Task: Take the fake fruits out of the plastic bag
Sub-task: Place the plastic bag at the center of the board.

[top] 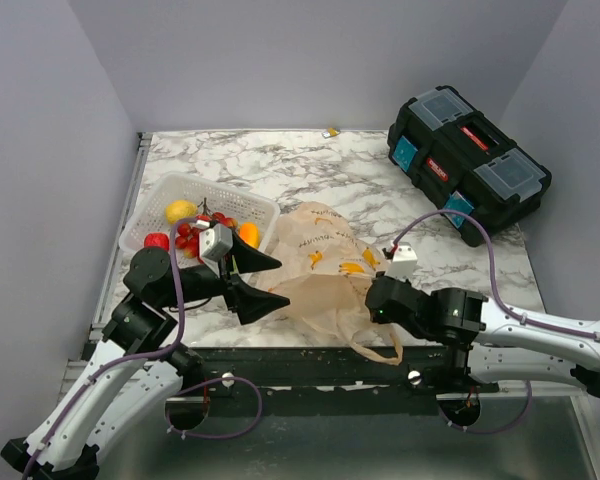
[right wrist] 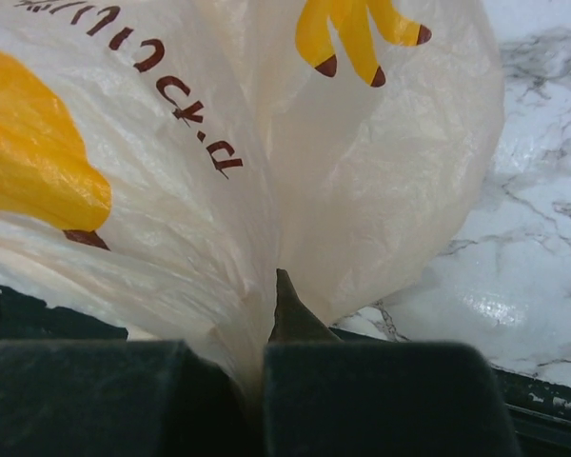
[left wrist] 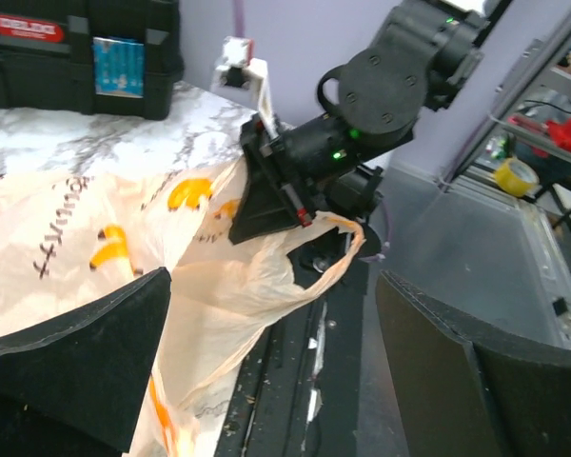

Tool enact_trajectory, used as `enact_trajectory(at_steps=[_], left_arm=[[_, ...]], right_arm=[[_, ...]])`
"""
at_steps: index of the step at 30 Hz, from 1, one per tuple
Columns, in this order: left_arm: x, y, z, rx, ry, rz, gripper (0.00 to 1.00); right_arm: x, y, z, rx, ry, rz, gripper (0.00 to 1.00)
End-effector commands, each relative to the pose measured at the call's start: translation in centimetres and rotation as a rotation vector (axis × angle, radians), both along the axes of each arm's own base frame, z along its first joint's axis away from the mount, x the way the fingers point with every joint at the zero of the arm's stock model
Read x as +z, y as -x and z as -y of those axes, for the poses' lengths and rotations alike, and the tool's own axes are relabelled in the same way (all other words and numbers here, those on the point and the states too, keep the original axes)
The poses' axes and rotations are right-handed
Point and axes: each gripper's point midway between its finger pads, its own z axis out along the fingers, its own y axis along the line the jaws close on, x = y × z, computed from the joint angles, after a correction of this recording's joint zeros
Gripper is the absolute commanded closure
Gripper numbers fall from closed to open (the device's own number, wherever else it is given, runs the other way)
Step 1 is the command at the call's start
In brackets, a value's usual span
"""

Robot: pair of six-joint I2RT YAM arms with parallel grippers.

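Observation:
The peach plastic bag (top: 320,262) with banana prints lies crumpled at the table's near edge. My right gripper (top: 377,300) is shut on its near right edge; in the right wrist view the film (right wrist: 266,171) is pinched between the closed fingers (right wrist: 362,400). My left gripper (top: 283,282) is open at the bag's left side, its fingers (left wrist: 76,371) wide apart with nothing between them. A yellow lemon (top: 180,210), a small red fruit (top: 156,241) and an orange-yellow fruit (top: 248,234) lie in the white mesh basket (top: 160,195). The bag's inside is hidden.
A bunch of small red berries (top: 193,236) also lies in the basket. A black toolbox (top: 468,160) stands at the back right. The dark table rail (top: 310,360) runs just below the bag. Grey walls close in on the left and right.

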Motion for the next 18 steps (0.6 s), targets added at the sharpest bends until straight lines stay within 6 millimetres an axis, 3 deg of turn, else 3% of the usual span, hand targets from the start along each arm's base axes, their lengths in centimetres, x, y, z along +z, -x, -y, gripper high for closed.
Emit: enact_trajectory(at_steps=[1, 4, 8, 12, 18], left_arm=[[0.0, -1.4, -0.9, 0.126, -0.018, 0.036, 0.12], [0.0, -1.6, -1.0, 0.137, -0.02, 0.042, 0.11], [-0.4, -1.8, -1.2, 0.155, -0.023, 0.035, 0.11], [-0.1, -2.2, -1.5, 0.194, -0.012, 0.048, 0.11], [1.1, -4.9, -4.7, 0.468, 0.021, 0.068, 0.09]], right_arm=[[3.5, -2.5, 0.8, -0.069, 0.018, 0.15, 0.99], [4.5, -3.4, 1.3, -0.05, 0.068, 0.226, 0.99], [6.0, -3.6, -0.4, 0.021, -0.059, 0.294, 0.99], [10.5, -4.4, -1.6, 0.046, -0.202, 0.434, 0.99], [17.7, -9.3, -1.1, -0.047, -0.078, 0.556, 0.99]])
